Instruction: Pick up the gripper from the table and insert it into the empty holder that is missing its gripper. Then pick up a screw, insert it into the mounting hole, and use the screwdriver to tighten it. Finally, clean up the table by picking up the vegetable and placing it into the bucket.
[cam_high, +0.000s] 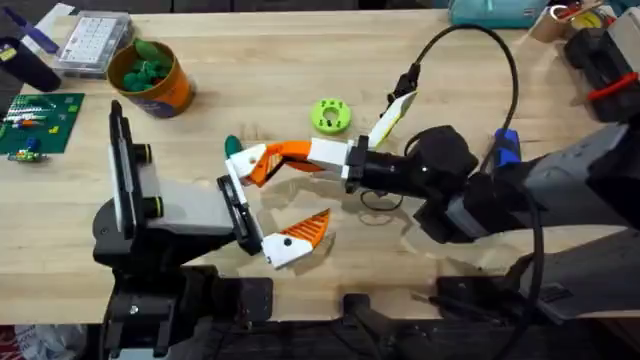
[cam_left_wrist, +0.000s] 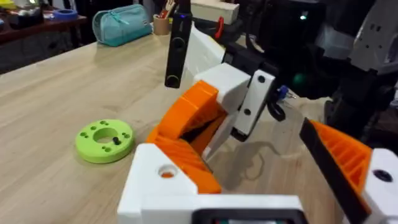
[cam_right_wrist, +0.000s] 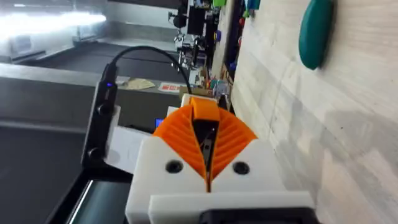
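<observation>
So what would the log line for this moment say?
right gripper: shut on white-and-orange finger piece | piece at black holder plate | dark-green toy vegetable: on table | round orange bucket: upright

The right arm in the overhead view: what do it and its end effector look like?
The right arm is dark grey and black, with a black cable looping above it and a blue object on the table beside it. Its end effector has a white plastic body and orange ribbed fingers with round screw holes in the white base. The left end effector has the same white-and-orange build.
</observation>
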